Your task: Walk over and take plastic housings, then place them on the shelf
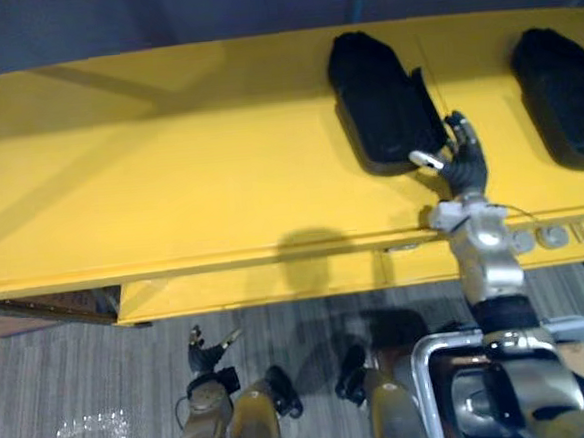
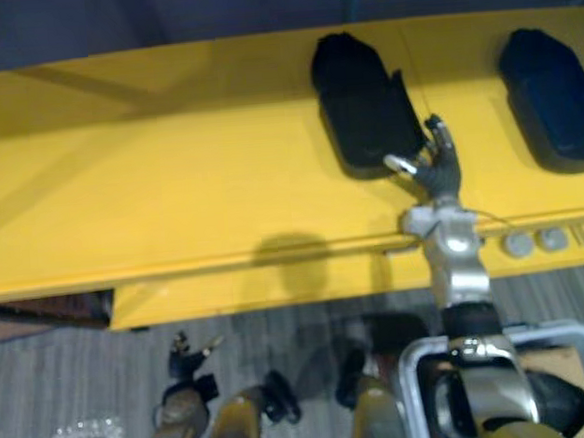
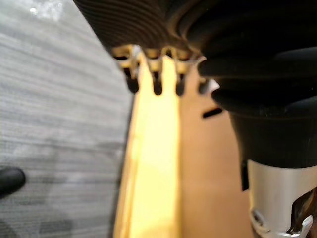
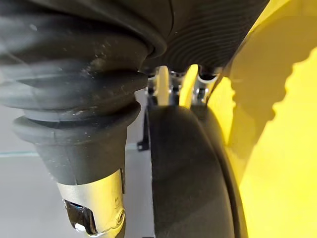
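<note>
The right robot hand (image 1: 466, 167) is reaching over the front edge of the yellow surface (image 1: 169, 177) and resting against the near right corner of a black housing (image 1: 376, 98). Its fingers are lying loosely extended along the housing's right side and its thumb is pointing left across the near end, so it is standing open, not clamped round anything. In the right wrist view the housing's dark rounded flank is sitting just past the fingers, touching or very nearly so.

The housing is lying toward the back right of the surface, its long axis running front to back, roughly in line with the forearm; most of its body is lying ahead and to the left of the hand. Any grasp would likely need the fingers to be closing across that narrow width. A second housing (image 1: 561, 95) is lying well apart by the right edge. The left robot hand (image 1: 206, 357) is hanging low over the floor (image 1: 82, 374), fingers relaxed and holding nothing, much farther away.
</note>
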Tool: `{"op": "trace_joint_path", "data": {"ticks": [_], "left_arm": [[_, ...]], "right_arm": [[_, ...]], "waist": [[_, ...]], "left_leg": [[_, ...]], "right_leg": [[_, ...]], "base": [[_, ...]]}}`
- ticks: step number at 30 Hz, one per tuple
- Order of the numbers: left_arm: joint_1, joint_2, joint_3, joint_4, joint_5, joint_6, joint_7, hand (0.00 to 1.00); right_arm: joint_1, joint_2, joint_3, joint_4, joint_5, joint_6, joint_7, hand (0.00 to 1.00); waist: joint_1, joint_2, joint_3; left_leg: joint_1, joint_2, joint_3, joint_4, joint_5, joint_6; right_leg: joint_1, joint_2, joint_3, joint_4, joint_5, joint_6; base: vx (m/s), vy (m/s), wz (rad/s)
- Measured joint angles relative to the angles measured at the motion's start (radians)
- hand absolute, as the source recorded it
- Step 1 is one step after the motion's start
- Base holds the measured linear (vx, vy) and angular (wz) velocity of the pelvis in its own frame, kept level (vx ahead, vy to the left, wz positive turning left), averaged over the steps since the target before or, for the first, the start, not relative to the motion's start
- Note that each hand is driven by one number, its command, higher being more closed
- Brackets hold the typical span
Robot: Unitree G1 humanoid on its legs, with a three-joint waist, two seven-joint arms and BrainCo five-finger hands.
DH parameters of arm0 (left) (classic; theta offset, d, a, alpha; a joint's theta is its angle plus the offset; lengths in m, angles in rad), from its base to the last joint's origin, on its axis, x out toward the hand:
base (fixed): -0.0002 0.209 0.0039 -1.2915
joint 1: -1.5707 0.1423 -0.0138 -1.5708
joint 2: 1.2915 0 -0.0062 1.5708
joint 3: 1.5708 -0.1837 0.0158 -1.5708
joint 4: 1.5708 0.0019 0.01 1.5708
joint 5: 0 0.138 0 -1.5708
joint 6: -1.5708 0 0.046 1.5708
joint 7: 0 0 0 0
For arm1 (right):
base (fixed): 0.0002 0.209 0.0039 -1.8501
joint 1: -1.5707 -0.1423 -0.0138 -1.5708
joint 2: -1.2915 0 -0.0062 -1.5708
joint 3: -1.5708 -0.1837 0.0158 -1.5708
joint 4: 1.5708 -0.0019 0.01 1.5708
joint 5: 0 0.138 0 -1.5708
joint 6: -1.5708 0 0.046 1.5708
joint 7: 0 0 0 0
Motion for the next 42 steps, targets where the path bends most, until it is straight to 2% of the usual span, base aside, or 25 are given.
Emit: {"op": "trace_joint_path", "data": {"ticks": [4, 11, 14, 22, 24, 25, 28, 31, 34, 36, 40, 42], "left_arm": [[-0.001, 0.001, -0.001, -0.004, 0.002, 0.000, -0.001, 0.00], [0.011, 0.001, -0.039, 0.007, 0.006, 0.016, -0.014, 0.00], [0.012, -0.001, -0.042, 0.042, 0.006, 0.032, -0.018, 0.00], [0.031, -0.002, -0.066, 0.064, -0.002, 0.042, -0.021, 0.00], [0.025, -0.002, -0.065, 0.075, -0.004, 0.039, -0.021, 0.00], [0.021, -0.004, -0.067, 0.079, -0.004, 0.039, -0.021, 0.00], [0.003, -0.004, -0.068, 0.088, -0.003, 0.024, -0.021, 0.00], [-0.022, -0.003, -0.076, 0.113, -0.003, 0.017, -0.021, 0.00], [-0.039, -0.003, -0.097, 0.115, -0.003, 0.003, -0.020, 0.00], [-0.061, -0.005, -0.123, 0.117, -0.002, -0.001, -0.021, 0.00], [-0.079, -0.006, -0.153, 0.126, -0.001, -0.001, -0.020, 0.00], [-0.087, -0.005, -0.154, 0.133, -0.001, -0.001, -0.020, 0.00]], "right_arm": [[-0.032, 0.000, 0.006, -0.013, 0.014, 0.001, 0.041, 0.00], [-0.040, -0.001, 0.039, -0.027, 0.015, 0.018, 0.100, 0.00], [-0.040, 0.000, 0.073, -0.049, 0.014, 0.035, 0.109, 0.00], [-0.096, 0.003, 0.133, -0.054, 0.012, 0.036, 0.122, 0.00], [-0.110, 0.004, 0.133, -0.054, 0.010, 0.034, 0.120, 0.00], [-0.119, 0.004, 0.133, -0.054, 0.005, 0.034, 0.120, 0.00], [-0.137, 0.001, 0.132, -0.066, 0.003, 0.009, 0.118, 0.00], [-0.154, 0.000, 0.132, -0.068, -0.006, -0.007, 0.113, 0.00], [-0.162, 0.000, 0.132, -0.074, -0.013, -0.015, 0.090, 0.00], [-0.165, 0.000, 0.130, -0.084, -0.016, -0.043, 0.067, 0.00], [-0.164, 0.001, 0.130, -0.090, -0.043, -0.060, 0.052, 0.00], [-0.162, 0.001, 0.130, -0.090, -0.057, -0.085, 0.049, 0.00]], "waist": [[0.002, 0.005, 0.029], [0.002, 0.008, 0.031], [0.001, 0.014, 0.034], [0.009, 0.020, 0.039], [0.013, 0.016, 0.042], [0.013, 0.024, 0.052], [0.009, 0.035, 0.066], [0.011, 0.034, 0.069], [0.010, 0.034, 0.069], [0.010, 0.034, 0.069], [0.011, 0.035, 0.069], [0.012, 0.035, 0.070]], "left_leg": [[0.001, -0.001, 0.000, 0.000, 0.000, 0.000], [0.007, -0.011, 0.003, -0.018, 0.011, -0.001], [0.018, -0.016, 0.006, -0.028, 0.018, -0.005], [-0.023, -0.032, -0.006, -0.006, 0.021, -0.009], [-0.043, -0.041, -0.035, 0.011, 0.019, -0.009], [-0.050, -0.045, -0.067, 0.026, 0.011, -0.009], [-0.108, -0.035, -0.078, 0.094, -0.024, 0.002], [-0.144, -0.026, -0.076, 0.132, -0.039, 0.007], [-0.172, -0.026, -0.079, 0.149, -0.042, 0.005], [-0.205, -0.024, -0.081, 0.161, -0.042, 0.005], [-0.218, -0.024, -0.081, 0.163, -0.039, 0.010], [-0.223, -0.025, -0.083, 0.164, -0.038, 0.012]], "right_leg": [[-0.001, -0.001, 0.003, 0.006, 0.000, 0.000], [-0.006, -0.005, 0.011, 0.006, 0.000, 0.000], [-0.005, -0.005, 0.019, 0.005, 0.000, 0.000], [-0.074, -0.005, 0.082, 0.015, 0.006, 0.002], [-0.100, -0.010, 0.100, 0.033, 0.007, 0.003], [-0.104, -0.013, 0.104, 0.046, 0.007, 0.003], [-0.157, -0.022, 0.115, 0.097, 0.003, 0.003], [-0.193, -0.026, 0.122, 0.121, 0.003, 0.003], [-0.216, -0.032, 0.123, 0.130, 0.006, 0.003], [-0.245, -0.032, 0.124, 0.130, 0.015, 0.004], [-0.256, -0.033, 0.126, 0.128, 0.020, 0.005], [-0.259, -0.032, 0.126, 0.128, 0.021, 0.005]], "base": [[0.01, -0.003, 0.00], [0.00, 0.000, 0.00], [-0.01, -0.008, -0.05], [-0.04, 0.011, -0.16], [-0.05, 0.019, -0.15], [-0.05, 0.012, -0.12], [-0.09, 0.041, -0.05], [-0.07, 0.034, -0.04], [-0.05, 0.020, 0.03], [-0.05, 0.019, 0.03], [-0.01, 0.005, 0.00], [0.00, 0.000, 0.00]]}}
